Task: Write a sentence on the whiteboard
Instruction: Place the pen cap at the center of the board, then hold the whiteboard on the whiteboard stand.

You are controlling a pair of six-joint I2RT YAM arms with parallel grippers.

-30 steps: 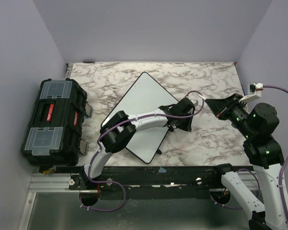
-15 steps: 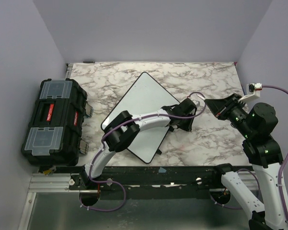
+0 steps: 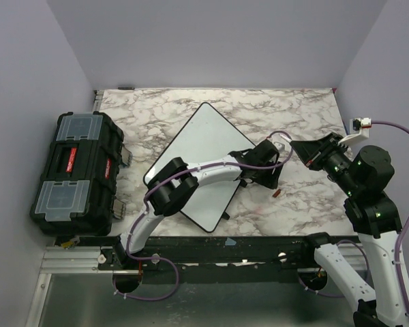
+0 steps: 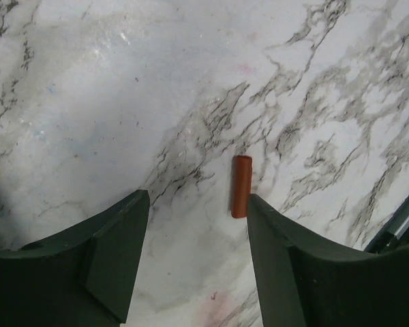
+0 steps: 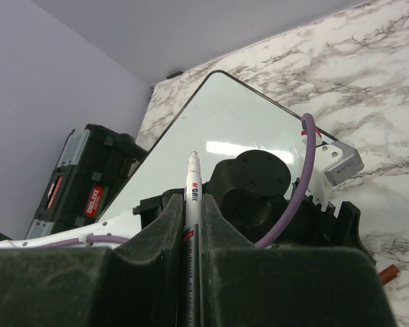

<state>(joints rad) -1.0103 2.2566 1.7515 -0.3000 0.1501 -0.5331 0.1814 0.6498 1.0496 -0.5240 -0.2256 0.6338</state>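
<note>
Left tool (image 4: 196,201) stands apart above the red cap (image 4: 240,186) on the worktop (image 4: 88,102). Right tool (image 5: 193,211) clamps the bared marker (image 5: 193,182); next, its tip must meet the blank whiteboard (image 3: 201,139).

We find bare marbled tabletop (image 3: 307,116) right of the flat white black-rimmed whiteboard (image 3: 201,139). A black plastic toolbox (image 3: 75,174) blocks the left, and a small red cylindrical cap (image 4: 240,185) lies on the right stretch.

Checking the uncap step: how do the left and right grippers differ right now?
The left gripper is open and empty; the right gripper is shut on the marker. The left gripper faces down at the table, red cap lying below it; right gripper aims sideways toward the whiteboard. Both sit right of the whiteboard, neither touching it.
</note>
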